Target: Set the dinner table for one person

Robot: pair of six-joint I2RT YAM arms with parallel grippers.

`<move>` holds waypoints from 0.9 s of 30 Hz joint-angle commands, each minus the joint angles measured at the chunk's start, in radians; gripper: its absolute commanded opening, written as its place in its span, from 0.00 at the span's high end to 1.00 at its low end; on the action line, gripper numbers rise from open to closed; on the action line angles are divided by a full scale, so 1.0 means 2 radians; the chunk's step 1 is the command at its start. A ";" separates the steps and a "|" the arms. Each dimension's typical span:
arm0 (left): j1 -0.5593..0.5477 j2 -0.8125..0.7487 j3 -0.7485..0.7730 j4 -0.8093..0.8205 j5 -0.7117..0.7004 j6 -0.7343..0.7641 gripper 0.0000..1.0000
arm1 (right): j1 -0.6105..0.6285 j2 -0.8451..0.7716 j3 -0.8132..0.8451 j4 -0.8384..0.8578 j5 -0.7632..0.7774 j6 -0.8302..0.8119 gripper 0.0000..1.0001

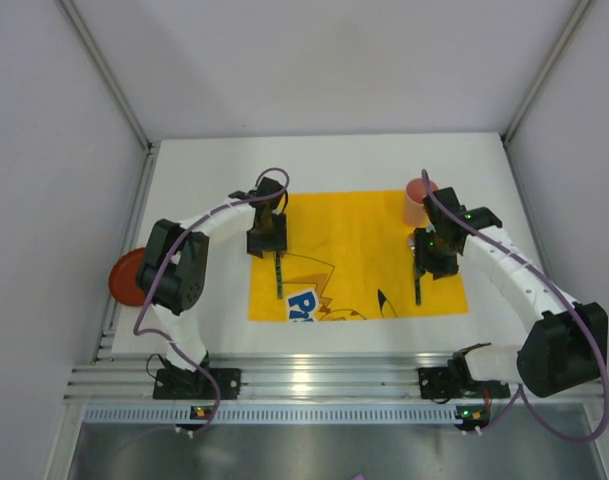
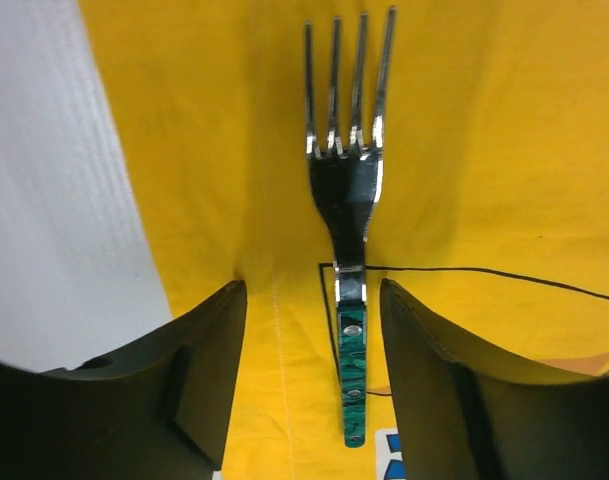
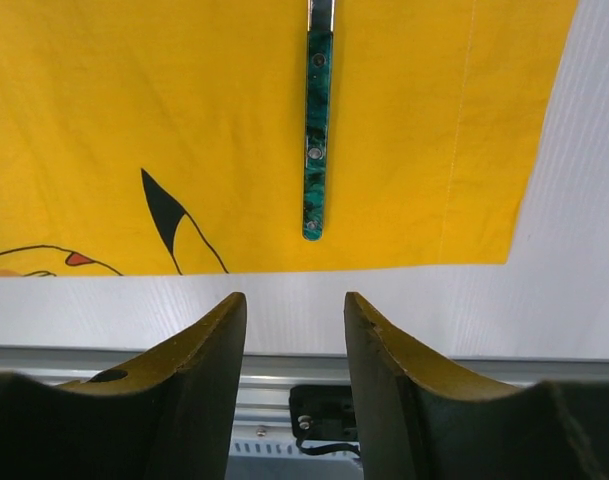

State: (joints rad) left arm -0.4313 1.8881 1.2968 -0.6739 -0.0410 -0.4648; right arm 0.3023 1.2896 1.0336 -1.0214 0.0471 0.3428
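Top external view gives you the white counter (image 1: 334, 160), with its ribbed aluminium rail (image 1: 314, 380) along the near edge and a yellow cloth (image 1: 354, 230) with a cartoon print spread flat across its middle. Your left arm (image 1: 219, 215) reaches over the cloth's left edge, where a fork (image 1: 278, 275) lies on the cloth. Your right arm (image 1: 504, 265) reaches over the cloth's right side, above a second green-handled piece of cutlery (image 1: 418, 280); no view lets you tell what kind it is. A pink cup (image 1: 418, 200) stands at the cloth's far edge toward the right, close beside the right wrist. A red plate (image 1: 124, 275) sits at the counter's left edge, partly hidden behind the left arm.

Left wrist view shows you the left jaws spread apart. The fork (image 2: 349, 200) lies flat on the cloth in the gap between them, tines pointing away. Yellow cloth shows on each side of its green handle, so neither jaw touches it.

Right wrist view shows you the right jaws spread too, with nothing between them. The green handle (image 3: 317, 130) lies on the cloth ahead of them, its end near the cloth's near edge and its upper part cut off by the frame. Bare counter and the rail run below that edge.
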 commanded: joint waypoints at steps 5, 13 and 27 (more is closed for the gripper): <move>0.127 -0.140 -0.072 -0.015 -0.074 -0.031 0.34 | -0.005 -0.021 0.006 -0.009 -0.006 0.007 0.54; 0.376 -0.238 -0.191 -0.009 -0.049 -0.072 0.32 | 0.000 -0.013 0.015 -0.005 -0.021 0.013 0.00; 0.535 -0.315 -0.284 0.022 -0.029 -0.117 0.34 | 0.002 0.019 0.048 -0.020 -0.012 0.000 0.00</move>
State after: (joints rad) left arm 0.6296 1.3117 0.7498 -0.6590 -0.0792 -0.6441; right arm 0.3046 1.3201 1.0828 -1.0466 0.0128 0.3584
